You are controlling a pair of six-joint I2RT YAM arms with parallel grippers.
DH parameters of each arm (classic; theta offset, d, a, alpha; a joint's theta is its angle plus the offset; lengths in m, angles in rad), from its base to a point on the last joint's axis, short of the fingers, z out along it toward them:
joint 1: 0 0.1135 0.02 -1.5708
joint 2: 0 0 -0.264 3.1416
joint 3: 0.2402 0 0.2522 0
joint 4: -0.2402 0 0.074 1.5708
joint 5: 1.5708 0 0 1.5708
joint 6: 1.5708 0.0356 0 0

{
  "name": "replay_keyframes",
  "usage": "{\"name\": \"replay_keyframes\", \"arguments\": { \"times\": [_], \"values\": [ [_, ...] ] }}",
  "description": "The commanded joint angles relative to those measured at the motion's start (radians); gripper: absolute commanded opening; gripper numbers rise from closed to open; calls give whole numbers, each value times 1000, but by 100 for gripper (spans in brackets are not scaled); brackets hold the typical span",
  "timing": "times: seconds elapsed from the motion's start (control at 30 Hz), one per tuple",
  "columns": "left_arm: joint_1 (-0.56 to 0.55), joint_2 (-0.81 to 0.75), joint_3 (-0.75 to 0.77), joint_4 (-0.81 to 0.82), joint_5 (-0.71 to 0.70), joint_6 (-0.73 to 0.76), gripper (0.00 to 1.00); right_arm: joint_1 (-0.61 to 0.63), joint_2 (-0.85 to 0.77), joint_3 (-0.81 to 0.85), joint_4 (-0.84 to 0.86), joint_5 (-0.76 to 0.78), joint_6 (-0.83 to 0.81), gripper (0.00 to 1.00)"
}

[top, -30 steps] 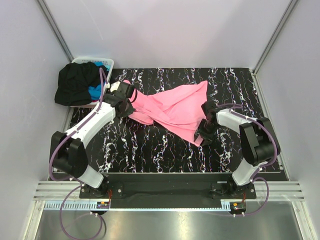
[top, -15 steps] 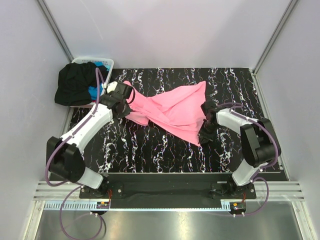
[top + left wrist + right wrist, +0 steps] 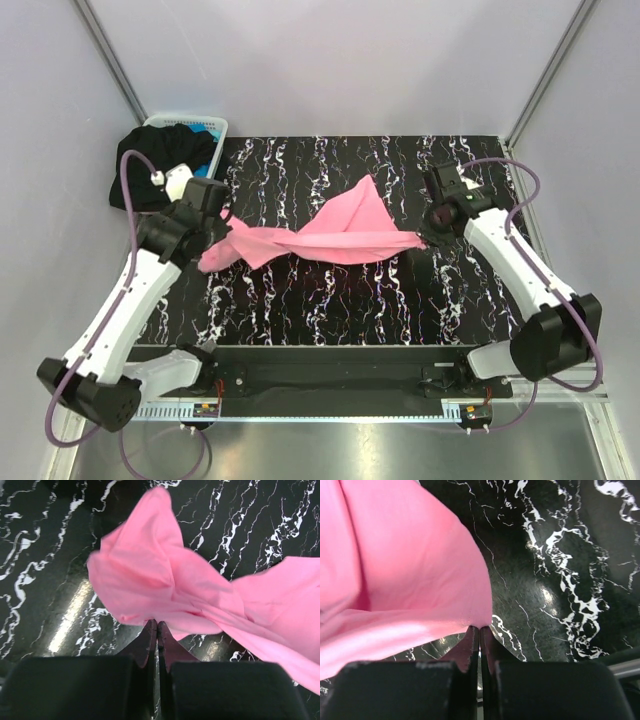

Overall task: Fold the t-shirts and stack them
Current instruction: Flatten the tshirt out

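Stretching the pink t-shirt (image 3: 330,235) between two claws

It hangs over the middle of the table (image 3: 330,300), twisted and sagging. The left gripper (image 3: 208,255) is pinched tight on one end, the right gripper (image 3: 425,238) on the other hem. Light, limp cloth, I'd say: it droops wherever unsupported, so corners are the places to hold. The black t-shirt (image 3: 150,175) lies heaped on the basket (image 3: 218,125).

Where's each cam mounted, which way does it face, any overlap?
Top external: above, behind the bases, looking down at black marbled table; left arm, right arm show.
Left wrist: on left arm, looking down past shut left pincer at bright pink cloth t-shirt.
Right wrist: likewise; right pincer pinches t-shirt.
Shared: all see t-shirt and table.
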Motion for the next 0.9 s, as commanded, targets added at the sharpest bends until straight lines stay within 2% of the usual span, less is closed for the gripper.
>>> {"name": "replay_keyframes", "arguments": {
  "times": [0.0,0.27,0.37,0.47,0.6,0.7,0.87],
  "values": [
    [1,-69,78,-71,-97,12,0,5,-71,69,-94,113,-10,0],
    [6,-110,302,-215,-215,69,0,5,-97,232,-160,277,-44,0],
    [8,-121,342,-235,-235,72,0,2,-68,309,-152,355,-64,0],
    [8,-133,348,-244,-228,68,0,-21,22,402,-112,380,-99,0],
    [8,-143,337,-257,-228,54,0,-95,253,569,-62,336,-145,0],
    [9,-150,330,-261,-221,49,0,-148,428,755,-32,294,-200,0],
    [9,-135,324,-263,-212,52,0,-168,700,1190,-18,200,-322,0]
  ]
}}
